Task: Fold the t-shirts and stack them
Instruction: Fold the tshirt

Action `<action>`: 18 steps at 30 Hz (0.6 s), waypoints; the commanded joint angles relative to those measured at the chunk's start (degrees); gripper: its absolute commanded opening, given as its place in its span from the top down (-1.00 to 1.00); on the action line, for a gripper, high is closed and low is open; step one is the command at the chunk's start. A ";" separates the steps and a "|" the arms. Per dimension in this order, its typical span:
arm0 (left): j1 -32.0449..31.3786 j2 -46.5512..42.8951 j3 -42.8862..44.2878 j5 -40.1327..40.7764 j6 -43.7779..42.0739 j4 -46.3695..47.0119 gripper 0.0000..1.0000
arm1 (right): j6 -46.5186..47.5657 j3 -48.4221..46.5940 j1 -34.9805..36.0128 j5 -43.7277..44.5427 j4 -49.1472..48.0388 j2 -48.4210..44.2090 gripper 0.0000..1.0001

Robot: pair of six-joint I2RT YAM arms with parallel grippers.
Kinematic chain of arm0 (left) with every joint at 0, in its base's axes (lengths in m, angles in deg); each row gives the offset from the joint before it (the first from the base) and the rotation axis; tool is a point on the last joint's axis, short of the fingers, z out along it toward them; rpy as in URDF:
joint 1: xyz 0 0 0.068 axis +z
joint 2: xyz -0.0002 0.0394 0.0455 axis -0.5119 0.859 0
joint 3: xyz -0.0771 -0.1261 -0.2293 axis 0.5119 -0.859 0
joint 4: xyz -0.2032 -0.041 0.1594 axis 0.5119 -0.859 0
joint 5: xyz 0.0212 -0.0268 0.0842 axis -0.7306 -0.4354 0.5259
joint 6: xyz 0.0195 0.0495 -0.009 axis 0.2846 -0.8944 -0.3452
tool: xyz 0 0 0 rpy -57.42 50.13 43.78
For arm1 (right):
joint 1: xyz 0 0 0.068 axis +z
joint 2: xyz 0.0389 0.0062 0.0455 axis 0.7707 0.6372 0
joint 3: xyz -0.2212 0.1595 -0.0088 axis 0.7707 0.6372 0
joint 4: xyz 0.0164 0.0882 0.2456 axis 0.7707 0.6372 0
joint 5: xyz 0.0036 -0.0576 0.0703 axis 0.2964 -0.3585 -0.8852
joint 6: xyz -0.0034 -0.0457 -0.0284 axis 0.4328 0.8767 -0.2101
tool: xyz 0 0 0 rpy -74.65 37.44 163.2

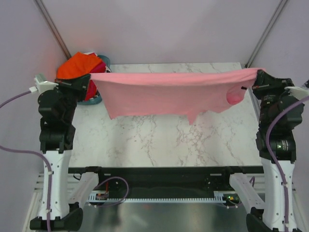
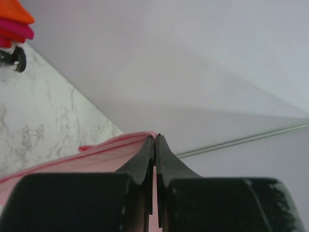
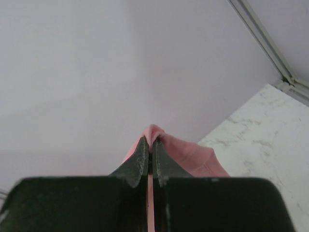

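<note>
1. The light pink t-shirt [image 1: 164,94] hangs in the air above the marble table [image 1: 159,145], stretched sideways between the two arms. Its upper edge runs almost straight from one gripper to the other.
2. The left gripper [image 1: 88,77] is clenched on the shirt's left end. In the left wrist view its two black fingers meet at the tips, with a thin line of pink cloth pinched between them.
3. The right gripper [image 1: 258,75] is clamped on the shirt's right end. In the right wrist view the cloth bunches into a small pink fold just past the closed fingertips.
4. The body of the shirt drapes down from the taut edge. Its lower hem is uneven, and a short point of cloth dips lowest right of centre. From the top view it cannot be told whether that point touches the table.
5. A rounded fold of the shirt, perhaps a sleeve, sags near the right gripper.
6. A teal basket [image 1: 98,99] stands at the far left corner of the table, behind the left arm and partly hidden by it.
7. The basket holds a heap of t-shirts rising above its rim. An orange t-shirt [image 1: 75,65] lies on top.
8. In the left wrist view a magenta t-shirt [image 2: 19,31] shows below the orange one, and a red t-shirt [image 2: 5,42] below that.
9. How many garments lie deeper in the basket cannot be seen.
10. The pink shirt's left end hangs just in front of the basket, outside it.
</note>
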 commanded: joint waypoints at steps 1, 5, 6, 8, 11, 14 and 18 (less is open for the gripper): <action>0.34 -0.36 4.34 3.70 -2.51 -3.99 0.95 | 1.59 -2.97 -0.35 2.58 1.97 0.49 0.99; 0.43 3.24 5.67 2.74 -2.07 -4.17 0.96 | 1.15 -4.38 -0.35 1.44 2.41 3.82 0.99; 0.43 4.21 5.84 2.82 -1.98 -4.25 0.96 | 0.98 -4.56 -0.35 1.27 2.42 5.92 1.00; 0.34 7.36 6.11 3.26 -1.81 -3.90 0.96 | 0.11 -4.99 -0.35 0.91 2.33 8.30 1.00; 0.43 11.49 6.37 3.61 -1.28 -2.33 0.95 | -0.60 -7.09 -0.35 -0.49 1.72 13.92 1.00; 0.34 15.11 8.38 3.17 -0.93 -0.05 0.95 | -0.69 -11.65 -0.35 -1.81 0.58 20.07 1.00; 0.43 25.01 16.55 2.47 -0.66 0.14 0.96 | -1.04 -21.06 -0.61 -4.70 0.40 30.25 1.00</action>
